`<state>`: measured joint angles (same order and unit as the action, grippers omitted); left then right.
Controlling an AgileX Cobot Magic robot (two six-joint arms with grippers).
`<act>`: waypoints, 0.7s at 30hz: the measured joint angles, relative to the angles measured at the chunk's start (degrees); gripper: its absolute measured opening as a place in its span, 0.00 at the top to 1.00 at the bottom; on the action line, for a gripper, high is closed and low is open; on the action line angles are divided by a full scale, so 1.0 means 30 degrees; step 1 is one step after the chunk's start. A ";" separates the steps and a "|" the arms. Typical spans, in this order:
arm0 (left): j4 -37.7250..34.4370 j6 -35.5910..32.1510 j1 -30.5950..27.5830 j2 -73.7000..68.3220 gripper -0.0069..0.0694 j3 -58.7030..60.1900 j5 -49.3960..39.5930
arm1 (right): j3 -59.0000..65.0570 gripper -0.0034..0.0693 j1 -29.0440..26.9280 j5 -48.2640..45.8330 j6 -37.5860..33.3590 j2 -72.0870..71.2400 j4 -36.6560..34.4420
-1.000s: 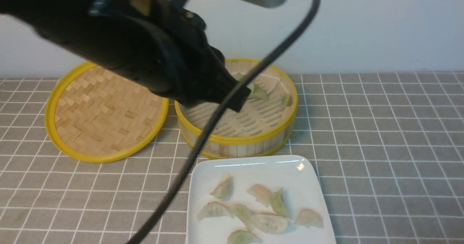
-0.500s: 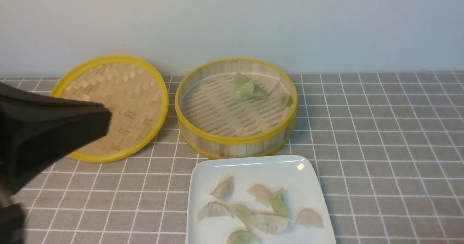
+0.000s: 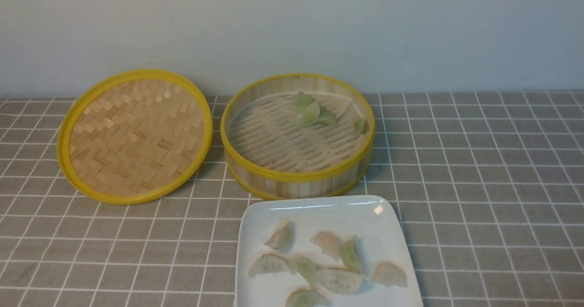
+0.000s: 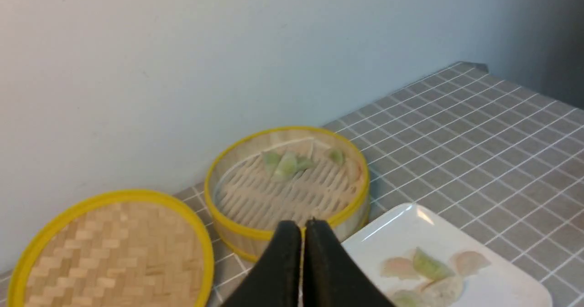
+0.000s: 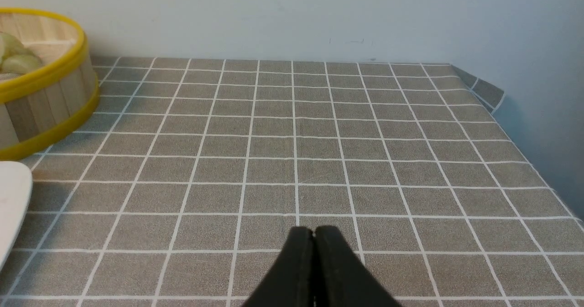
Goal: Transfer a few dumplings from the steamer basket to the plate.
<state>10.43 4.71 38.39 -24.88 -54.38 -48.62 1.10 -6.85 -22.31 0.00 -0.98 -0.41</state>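
far left on the grey checked cloth (image 3: 479, 170): flat woven bamboo lid (image 3: 134, 136) with a yellow rim, lying face up, nearly touching the basket next to it. just right of that, steamer basket (image 3: 296, 179), close to the pale wall (image 3: 292, 24), mostly bare slatted floor showing. only a few dumplings in the basket (image 3: 308, 111), pale green, bunched at the far side, plus one more tucked against the right-hand wall.

directly in front of the basket, close to touching its near rim: white square plate (image 3: 319, 209), near edge cut off by the bottom of the front view. loose cluster of dumplings on the plate (image 3: 340, 279), greenish, whitish and pinkish, several touching or overlapping in the middle, one off alone toward the plate's right edge, one alone toward the back left.

further right, just checked cloth out to the table corner.

no arms anywhere in the front view. left gripper (image 4: 301, 227) seen only from its own wrist cam: both black fingers pressed together, nothing between them, hanging above the cloth on the near side of the basket, with lid, basket and plate all in view beyond it. right gripper (image 5: 314, 231) same deal, fingers closed tight on nothing, over open cloth well to the right of the basket, with just a sliver of plate rim at that view's edge.
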 joint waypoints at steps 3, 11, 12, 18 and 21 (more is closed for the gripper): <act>-0.0087 0.0046 -0.1345 0.1330 0.92 0.2442 0.1217 | 0.0000 0.97 0.0000 0.0000 0.0000 0.0000 0.0000; -0.1657 0.0075 -0.7848 0.5651 0.92 1.1799 0.6731 | 0.0000 0.97 0.0000 0.0000 0.0000 0.0000 0.0000; -0.1810 0.0075 -0.8822 0.6320 0.92 1.3259 0.7288 | 0.0000 0.97 0.0000 0.0000 0.0000 0.0000 0.0000; -0.2076 0.0090 -1.1381 0.8259 0.92 1.7796 0.8122 | 0.0000 0.97 0.0000 0.0000 0.0000 0.0000 0.0000; -0.2235 0.0102 -1.1937 0.8495 0.92 1.8523 0.8508 | 0.0000 0.97 0.0000 0.0025 0.0000 0.0000 0.0000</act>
<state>3.72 5.01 2.58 0.61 1.19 -23.09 1.10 -6.85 -22.24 0.00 -0.98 -0.41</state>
